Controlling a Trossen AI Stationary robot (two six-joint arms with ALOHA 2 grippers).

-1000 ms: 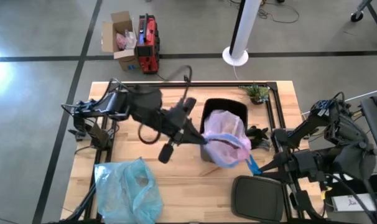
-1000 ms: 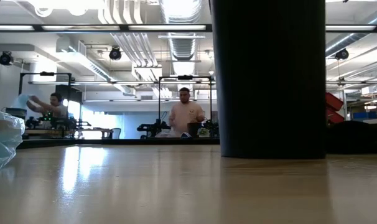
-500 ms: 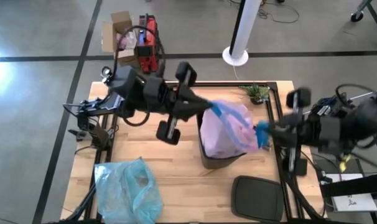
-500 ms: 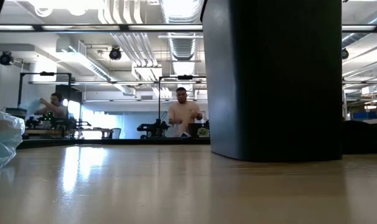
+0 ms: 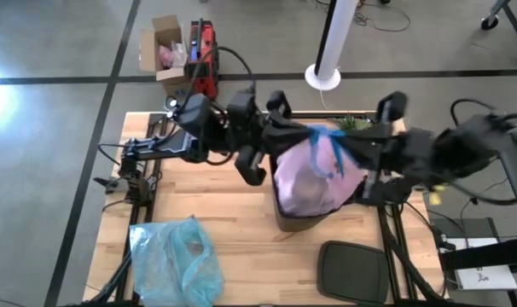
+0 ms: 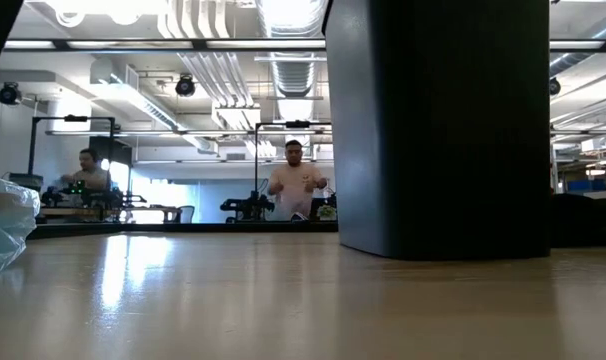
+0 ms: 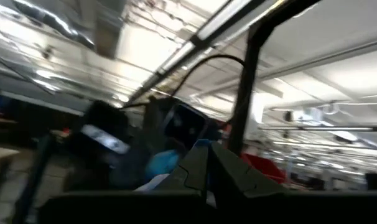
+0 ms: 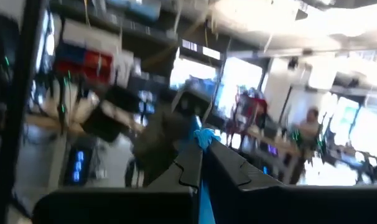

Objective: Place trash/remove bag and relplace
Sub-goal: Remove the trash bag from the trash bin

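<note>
2 grippers clamped on blue drawstring loops: left gripper (image 5: 303, 135), right gripper (image 5: 351, 147), meeting above black bin (image 5: 294, 217). Bag (image 5: 308, 173) part-lifted, bottom apparently inside bin. Step: bag removal. Next, likely: raise clear, carry aside. Trash not visible.

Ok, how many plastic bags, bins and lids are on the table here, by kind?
Translucent lavender-pink plastic bag with blue drawstring loops, in the bin: 1
Translucent light-blue plastic bag: 1
Black bin: 1
Flat dark lid: 1
Total: 4
</note>
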